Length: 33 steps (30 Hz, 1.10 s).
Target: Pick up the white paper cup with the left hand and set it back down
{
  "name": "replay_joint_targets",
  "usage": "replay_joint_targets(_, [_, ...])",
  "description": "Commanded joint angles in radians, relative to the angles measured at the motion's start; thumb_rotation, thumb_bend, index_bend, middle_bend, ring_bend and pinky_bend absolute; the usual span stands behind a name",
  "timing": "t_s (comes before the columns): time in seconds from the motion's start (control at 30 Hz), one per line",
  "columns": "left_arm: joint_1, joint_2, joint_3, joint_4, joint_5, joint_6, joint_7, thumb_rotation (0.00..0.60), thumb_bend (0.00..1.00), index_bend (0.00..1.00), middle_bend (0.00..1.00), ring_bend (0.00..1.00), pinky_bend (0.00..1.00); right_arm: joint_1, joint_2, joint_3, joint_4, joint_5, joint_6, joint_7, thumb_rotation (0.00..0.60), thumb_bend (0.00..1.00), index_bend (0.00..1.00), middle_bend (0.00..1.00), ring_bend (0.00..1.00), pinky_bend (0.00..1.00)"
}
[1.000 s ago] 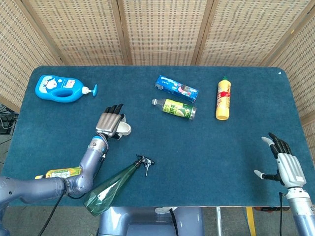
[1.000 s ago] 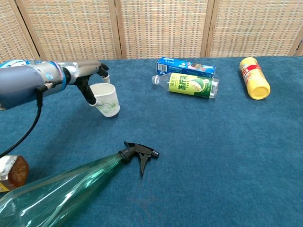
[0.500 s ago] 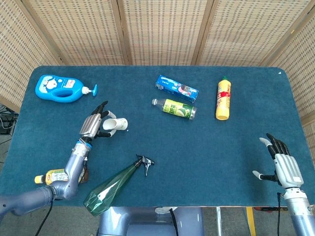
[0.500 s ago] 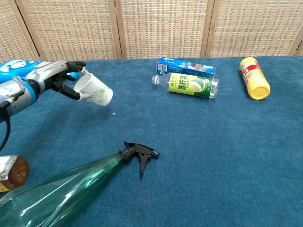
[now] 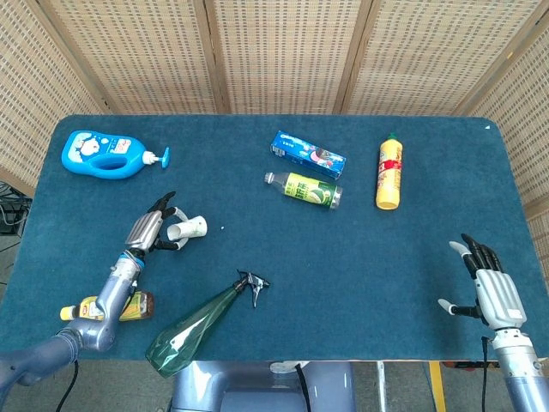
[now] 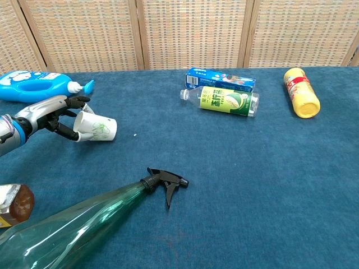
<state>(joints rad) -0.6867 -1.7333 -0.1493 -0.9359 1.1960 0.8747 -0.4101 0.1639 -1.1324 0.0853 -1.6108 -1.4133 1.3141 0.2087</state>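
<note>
The white paper cup [image 5: 190,228] [image 6: 97,128] with a green print lies tipped on its side at the table's left, its mouth turned toward my left hand [image 5: 150,230] [image 6: 52,115]. That hand grips the cup at the rim, with its fingers curled around the mouth. Whether the cup touches the blue cloth I cannot tell. My right hand [image 5: 490,288] hovers at the front right edge with its fingers spread and nothing in them; the chest view does not show it.
A blue detergent bottle [image 5: 103,154] [image 6: 31,93] lies back left. A toothpaste box [image 5: 307,154], a green drink bottle [image 5: 307,190] and a yellow bottle [image 5: 389,173] lie mid-back. A green spray bottle [image 5: 202,324] [image 6: 84,221] and a small brown bottle [image 5: 111,306] lie front left.
My left hand has pulled back to the left and toward the front with the cup, and the cup has tipped from nearly upright onto its side. The right hand has barely moved.
</note>
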Motion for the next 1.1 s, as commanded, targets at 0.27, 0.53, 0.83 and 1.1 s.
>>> replay_joint_targets(0.27, [0.01,0.113,-0.039,-0.142,-0.02,-0.002,0.112,0.38,0.22,0.16,0.0,0.0,0.0,0.0,0.002,-0.002,0.0,-0.008,0.001,0.016,0.6,0.1,0.0,0.0,0.0,0.0])
replay_joint_targets(0.53, [-0.026,0.23,-0.094,-0.368,-0.268,-0.031,0.467,0.356,0.23,0.12,0.0,0.0,0.0,-0.004,0.007,-0.003,-0.009,-0.023,0.017,0.026,0.6,0.1,0.0,0.0,0.0,0.0])
replay_joint_targets(0.83, [-0.183,0.294,-0.074,-0.516,-0.729,-0.011,0.906,0.419,0.24,0.12,0.0,0.0,0.0,-0.006,0.015,-0.005,-0.015,-0.032,0.023,0.041,0.6,0.1,0.0,0.0,0.0,0.0])
replay_joint_targets(1.1, [-0.27,0.284,-0.061,-0.513,-0.866,0.009,1.036,0.436,0.24,0.14,0.0,0.0,0.0,-0.005,0.017,-0.003,-0.011,-0.03,0.022,0.053,0.6,0.1,0.0,0.0,0.0,0.0])
